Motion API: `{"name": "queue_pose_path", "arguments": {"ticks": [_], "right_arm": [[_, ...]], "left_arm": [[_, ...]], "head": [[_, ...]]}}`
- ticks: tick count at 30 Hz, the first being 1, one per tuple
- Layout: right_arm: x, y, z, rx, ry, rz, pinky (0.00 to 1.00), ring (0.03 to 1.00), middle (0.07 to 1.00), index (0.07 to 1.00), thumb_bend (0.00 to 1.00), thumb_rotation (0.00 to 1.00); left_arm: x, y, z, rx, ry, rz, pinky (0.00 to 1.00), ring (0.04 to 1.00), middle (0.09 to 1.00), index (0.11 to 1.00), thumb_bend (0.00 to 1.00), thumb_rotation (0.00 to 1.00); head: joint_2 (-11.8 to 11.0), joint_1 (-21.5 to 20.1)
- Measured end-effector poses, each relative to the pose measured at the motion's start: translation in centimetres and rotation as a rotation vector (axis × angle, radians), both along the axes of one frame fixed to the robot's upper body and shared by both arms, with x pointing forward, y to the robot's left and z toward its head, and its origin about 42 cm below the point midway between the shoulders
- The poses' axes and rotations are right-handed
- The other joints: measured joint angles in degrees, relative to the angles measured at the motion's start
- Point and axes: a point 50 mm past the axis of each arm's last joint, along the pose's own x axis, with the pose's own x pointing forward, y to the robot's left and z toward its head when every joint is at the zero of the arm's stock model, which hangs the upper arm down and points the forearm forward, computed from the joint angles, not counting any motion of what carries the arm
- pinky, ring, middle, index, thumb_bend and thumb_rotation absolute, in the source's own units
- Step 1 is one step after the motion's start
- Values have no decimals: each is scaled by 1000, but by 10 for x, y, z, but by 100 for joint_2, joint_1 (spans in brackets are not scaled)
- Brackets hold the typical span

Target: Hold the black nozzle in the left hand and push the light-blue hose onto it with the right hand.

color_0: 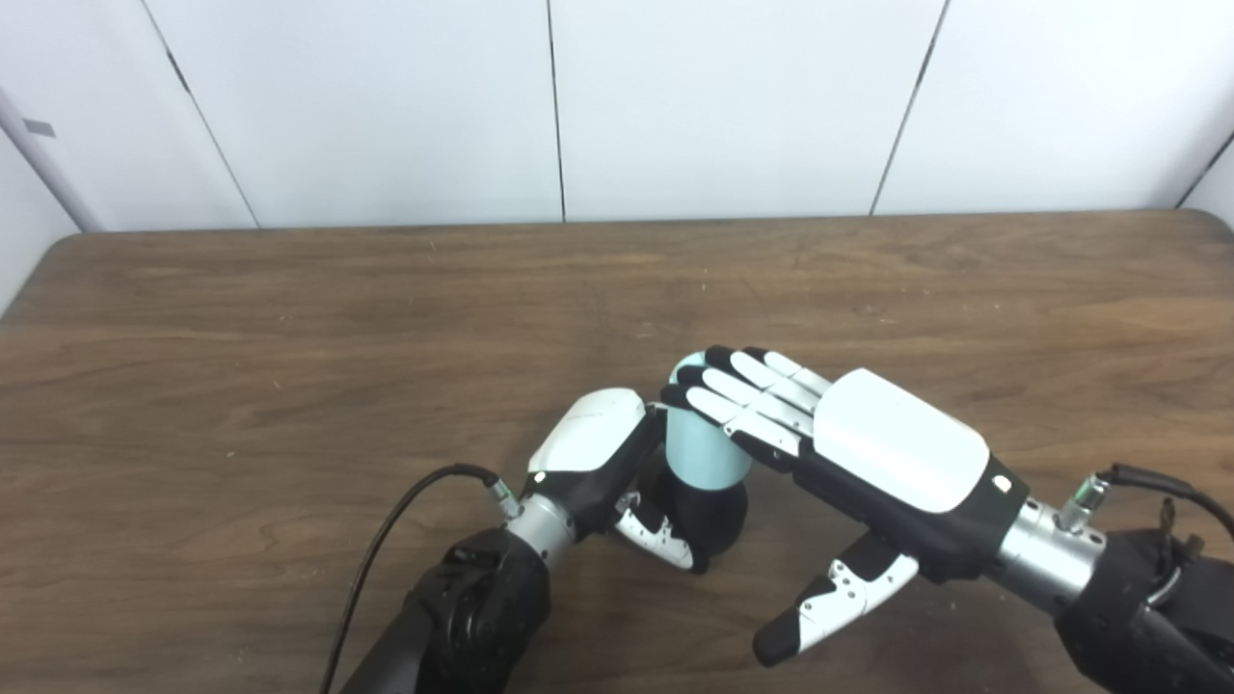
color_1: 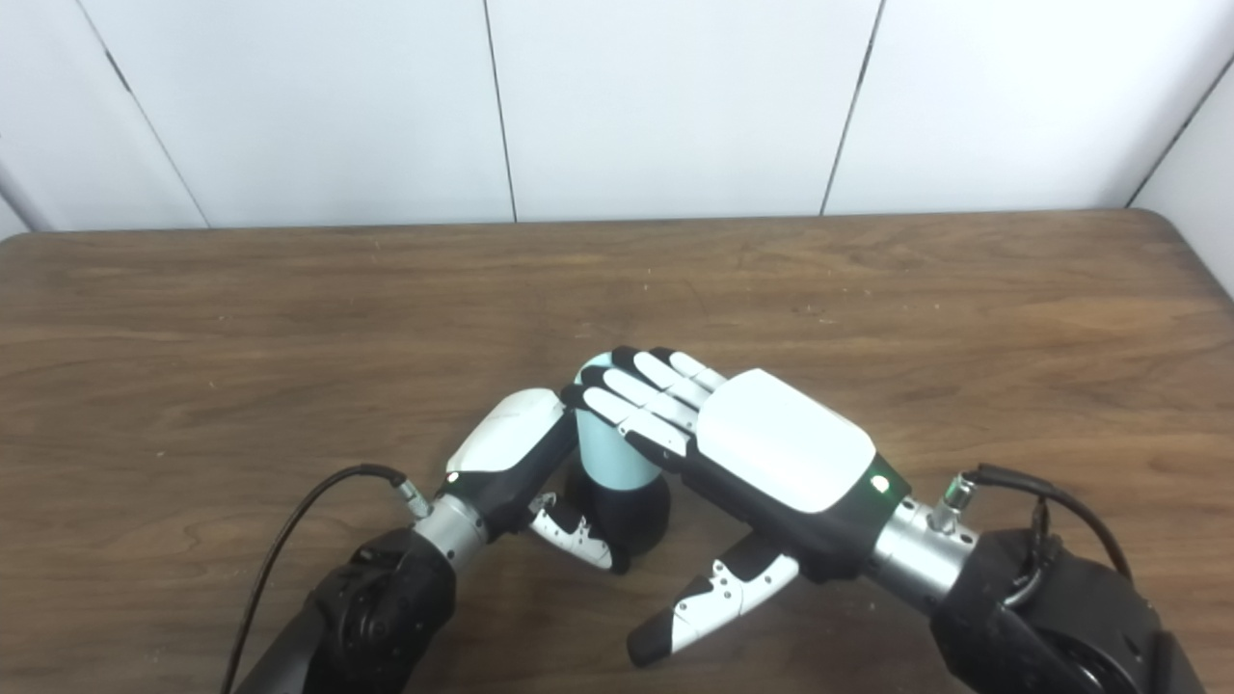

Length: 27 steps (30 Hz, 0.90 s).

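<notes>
Near the table (color_0: 289, 318) front, left hand (color_0: 603, 453) grips black nozzle (color_0: 709, 516); right hand (color_0: 868, 453) (fingers flat, released) tops light-blue hose (color_0: 702, 448).

- A bare test room, of the kind a robotics lab keeps, not a home or a shop.
- Behind the far edge of the table (color_0: 289, 318) stands a plain white panelled wall (color_0: 386, 106), split by thin dark seams (one panel at the left slants).
- The tabletop is dark brown wood grain with rounded far corners, showing small pale flecks.
- Two robot arms enter over the near edge, with exposed metal wrist connectors and a loose black cable (color_0: 386, 540) near the near-left side.
</notes>
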Motion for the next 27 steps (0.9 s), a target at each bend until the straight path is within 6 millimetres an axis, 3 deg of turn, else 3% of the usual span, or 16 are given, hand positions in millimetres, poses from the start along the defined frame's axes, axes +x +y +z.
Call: {"name": "queue_pose_path", "arguments": {"ticks": [27], "right_arm": [[1,1,-2,-6,-8,-3,1000,1000,1000,1000,684,1000]], "left_arm": [[0,0,0,-2,1,0,835,647,511,479,522,0]], "head": [[9,0]]}}
